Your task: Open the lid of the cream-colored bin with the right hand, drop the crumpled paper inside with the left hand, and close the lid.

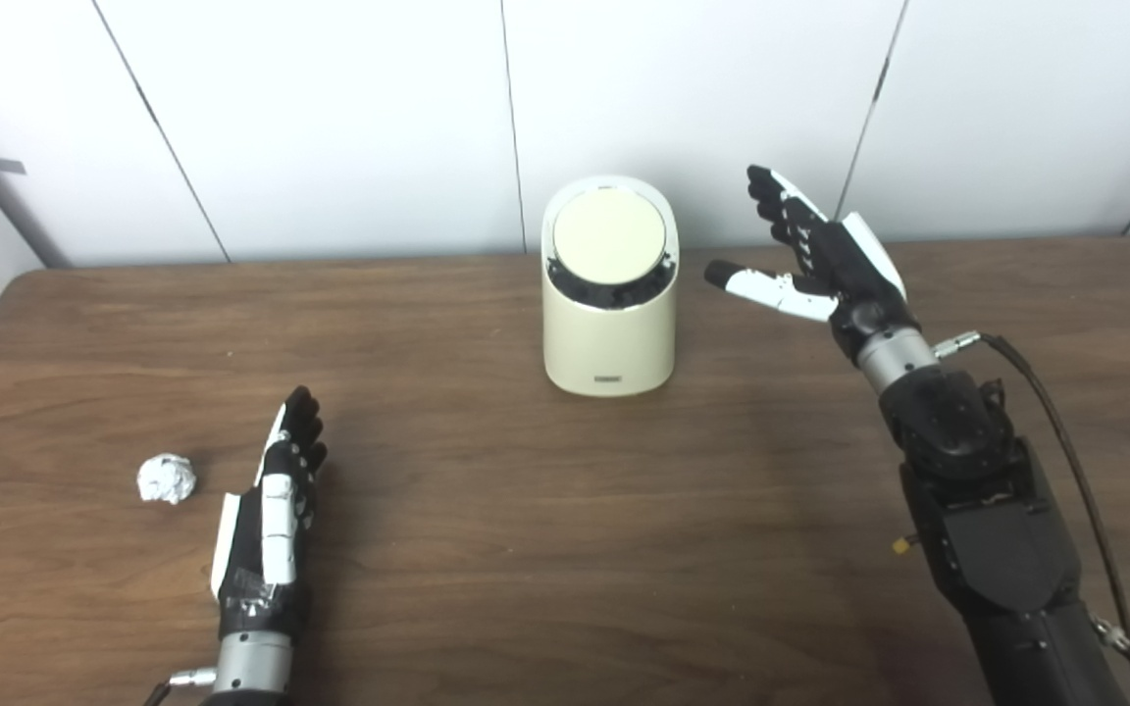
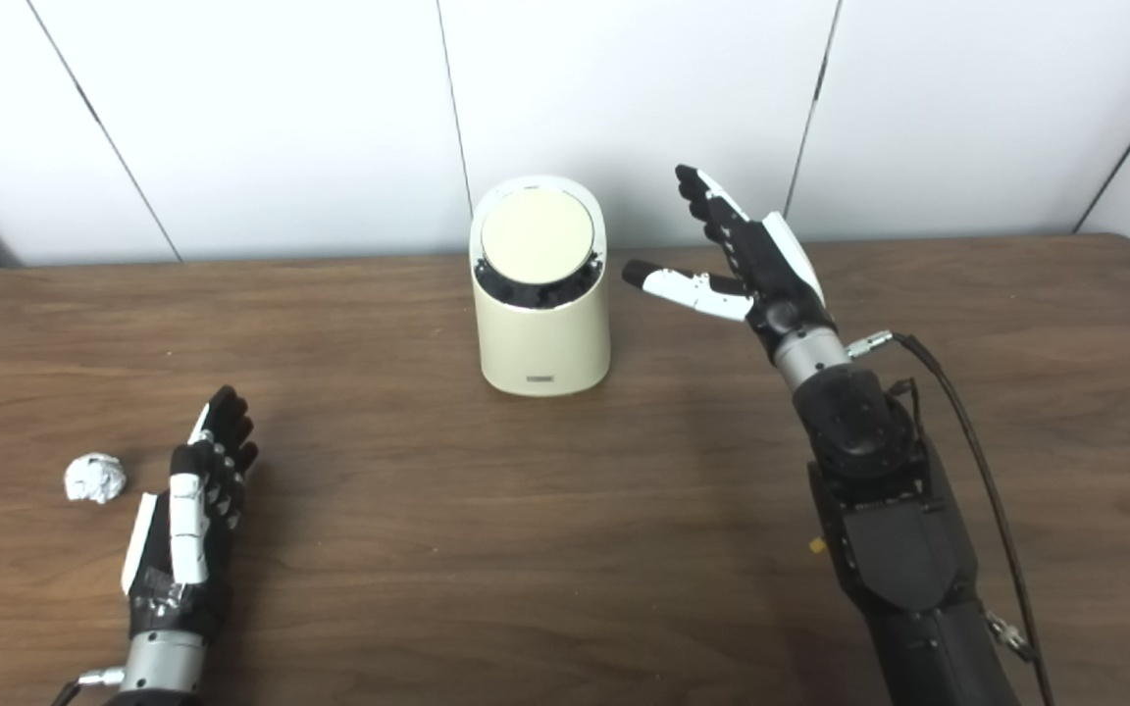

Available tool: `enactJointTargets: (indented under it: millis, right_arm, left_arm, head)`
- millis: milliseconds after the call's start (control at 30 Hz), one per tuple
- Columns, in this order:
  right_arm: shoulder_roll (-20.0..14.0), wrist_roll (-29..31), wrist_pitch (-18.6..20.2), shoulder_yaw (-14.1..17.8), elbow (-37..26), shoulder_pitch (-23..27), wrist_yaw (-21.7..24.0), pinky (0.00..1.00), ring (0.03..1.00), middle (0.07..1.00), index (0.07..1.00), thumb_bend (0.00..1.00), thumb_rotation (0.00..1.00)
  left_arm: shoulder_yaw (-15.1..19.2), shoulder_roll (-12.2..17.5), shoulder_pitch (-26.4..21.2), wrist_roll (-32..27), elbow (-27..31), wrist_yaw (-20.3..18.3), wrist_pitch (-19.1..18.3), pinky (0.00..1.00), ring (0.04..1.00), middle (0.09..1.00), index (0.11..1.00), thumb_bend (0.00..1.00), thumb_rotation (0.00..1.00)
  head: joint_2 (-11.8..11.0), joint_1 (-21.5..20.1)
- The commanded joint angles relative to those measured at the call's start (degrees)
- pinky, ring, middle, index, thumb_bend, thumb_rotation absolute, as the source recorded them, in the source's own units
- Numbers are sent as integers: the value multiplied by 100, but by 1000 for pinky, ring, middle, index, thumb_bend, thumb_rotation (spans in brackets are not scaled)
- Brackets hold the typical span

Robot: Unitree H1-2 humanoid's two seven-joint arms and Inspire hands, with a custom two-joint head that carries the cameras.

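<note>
Nothing done yet: cream-colored bin point(image 1: 609, 324) sits lid point(image 1: 609, 235) shut, right hand point(image 1: 825, 255) spread open beside it, empty. Crumpled paper point(image 1: 167, 479) lies on the bench point(image 1: 487, 549) near the open, empty left hand point(image 1: 271, 520).

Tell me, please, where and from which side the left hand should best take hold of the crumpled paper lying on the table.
Probably around its middle, from above and from its right. The crumpled paper is a small, roughly round ball lying free on the table, with nothing against it, so any opposing sides would do. The open left hand lies just to its right, apart from it, making that approach shortest.
</note>
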State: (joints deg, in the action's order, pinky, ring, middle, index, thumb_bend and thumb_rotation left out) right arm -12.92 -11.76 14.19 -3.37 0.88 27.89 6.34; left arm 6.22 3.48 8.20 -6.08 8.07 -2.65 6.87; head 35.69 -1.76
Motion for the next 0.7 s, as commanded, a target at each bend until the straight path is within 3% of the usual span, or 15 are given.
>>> enactJointTargets:
  millis: [0,267,500,667]
  right_arm:
    - [-41,-80,-51,-8,-23,451,-59,926,944,939,936,770,471]
    - [0,-242,30,-120,440,965,-49,883,934,938,924,803,505]
    - [-71,-609,-120,-431,766,1310,-63,860,927,928,929,829,548]
    - [-101,-714,-156,-581,959,1527,4,874,941,942,940,850,518]
  left_arm:
    - [-118,-154,147,68,-195,35,141,1000,992,984,1000,596,1000]
    - [-126,-202,162,97,-156,51,72,1000,990,981,1000,589,1000]
    - [-120,-222,175,65,-116,38,30,1000,989,974,1000,581,1000]
    - [-125,-255,193,130,-90,85,-27,1000,994,971,1000,581,1000]
  head:
    - [1,8]
    - [-26,-4]
    - [-49,-31]
    - [-78,-42]
